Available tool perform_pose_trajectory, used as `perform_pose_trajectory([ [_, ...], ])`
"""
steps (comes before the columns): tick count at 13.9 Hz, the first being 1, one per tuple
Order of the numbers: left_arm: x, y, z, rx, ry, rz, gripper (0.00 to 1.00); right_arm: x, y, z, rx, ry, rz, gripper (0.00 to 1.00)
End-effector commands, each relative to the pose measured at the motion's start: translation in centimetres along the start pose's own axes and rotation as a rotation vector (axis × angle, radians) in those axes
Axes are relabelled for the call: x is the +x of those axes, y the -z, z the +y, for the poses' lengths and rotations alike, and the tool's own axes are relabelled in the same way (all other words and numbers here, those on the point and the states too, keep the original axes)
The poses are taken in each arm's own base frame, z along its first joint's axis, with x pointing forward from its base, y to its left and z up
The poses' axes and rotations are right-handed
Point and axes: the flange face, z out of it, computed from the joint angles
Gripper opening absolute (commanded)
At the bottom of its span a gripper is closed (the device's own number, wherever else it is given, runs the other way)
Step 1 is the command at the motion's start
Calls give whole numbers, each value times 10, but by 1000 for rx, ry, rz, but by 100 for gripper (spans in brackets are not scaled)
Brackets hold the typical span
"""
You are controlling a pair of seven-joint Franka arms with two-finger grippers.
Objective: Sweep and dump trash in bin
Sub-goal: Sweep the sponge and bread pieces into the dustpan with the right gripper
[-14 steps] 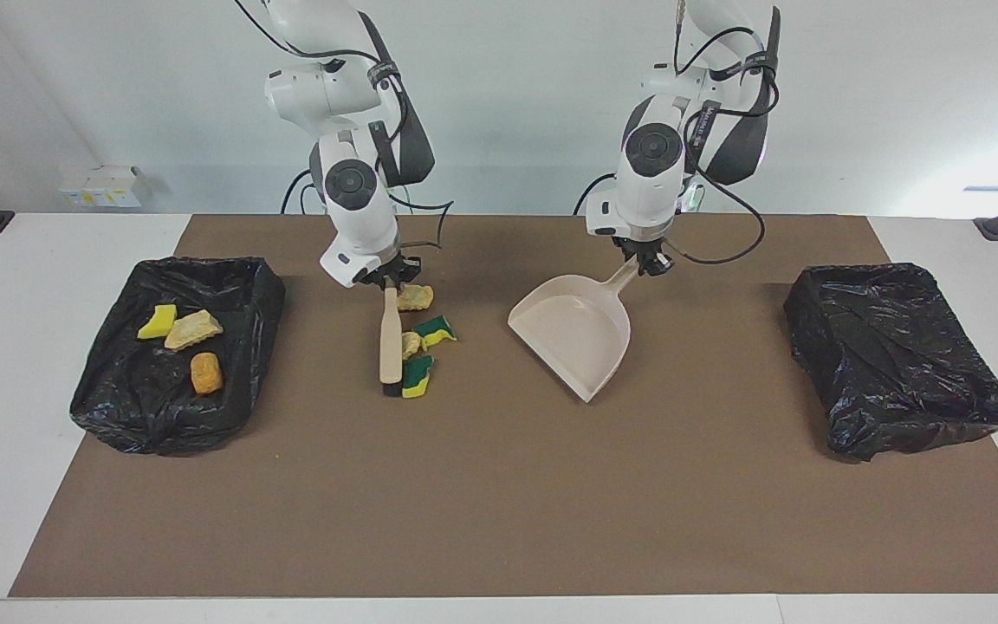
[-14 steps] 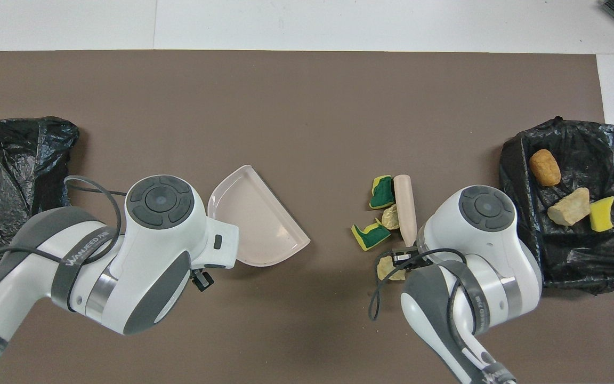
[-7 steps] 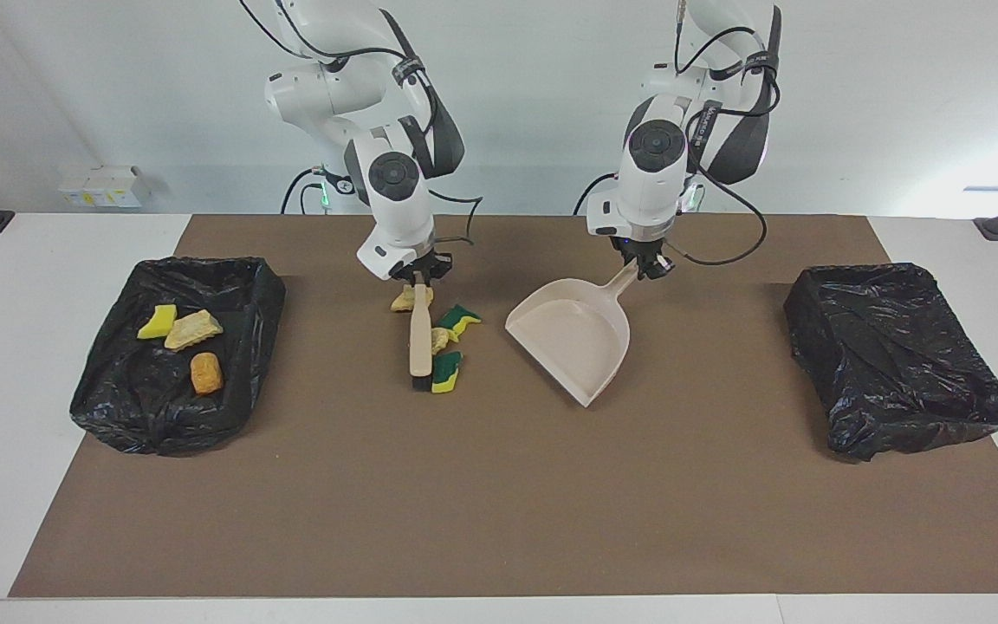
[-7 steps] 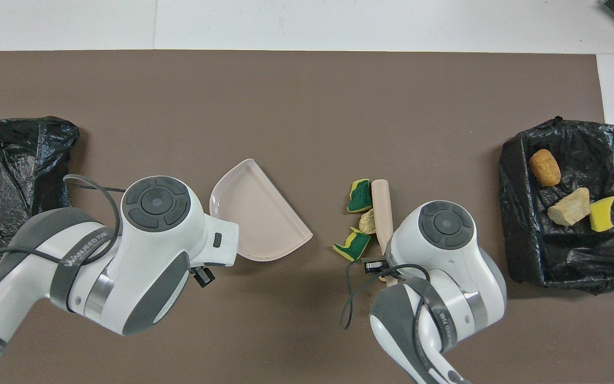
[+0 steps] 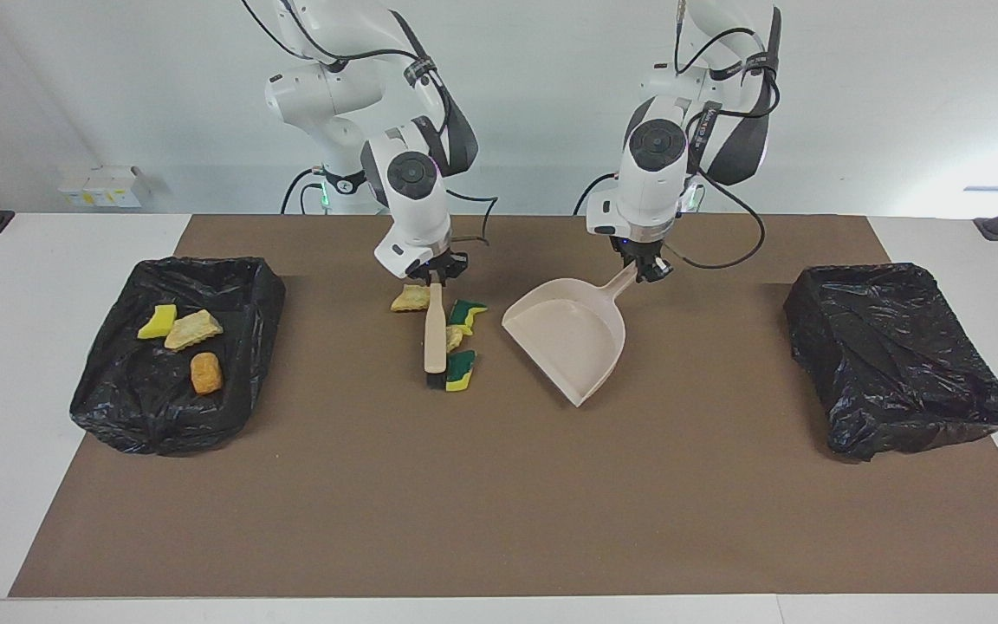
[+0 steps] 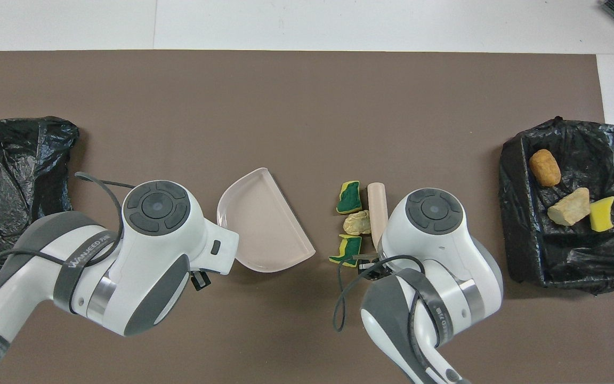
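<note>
My right gripper [image 5: 432,277] is shut on the handle of a beige brush [image 5: 436,336], whose bristles rest on the brown mat. Two green-and-yellow sponge pieces [image 5: 467,312] [image 5: 462,369] and a tan chunk [image 5: 454,337] lie against the brush on the side toward the dustpan; they also show in the overhead view [image 6: 349,196] [image 6: 346,249] [image 6: 356,223]. Another tan chunk [image 5: 410,299] lies on the brush's bin side. My left gripper [image 5: 644,269] is shut on the handle of the beige dustpan [image 5: 570,342], tilted with its mouth toward the scraps.
A black-lined bin [image 5: 118,416] at the right arm's end holds a yellow sponge piece [image 5: 157,321], a tan chunk [image 5: 192,329] and an orange-brown lump [image 5: 206,373]. A second black-lined bin [image 5: 897,364] stands at the left arm's end.
My right gripper has swept the brush toward the dustpan, pushing three scraps along. One tan chunk stayed where it was. The dustpan shifted slightly toward the scraps.
</note>
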Motion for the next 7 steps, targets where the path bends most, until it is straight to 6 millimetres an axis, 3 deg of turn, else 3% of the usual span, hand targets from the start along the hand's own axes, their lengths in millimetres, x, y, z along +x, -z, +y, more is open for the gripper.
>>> perform_pose_trajectory([
  [1, -17, 2, -2, 27, -48, 13, 0, -14, 25, 20, -8, -61, -27, 0],
  [5, -21, -5, 0, 37, -109, 20, 0, -46, 31, 20, -67, -323, -84, 0],
  [7, -26, -18, 11, 68, -121, 52, 0, -69, 17, 24, -101, -425, -100, 0],
])
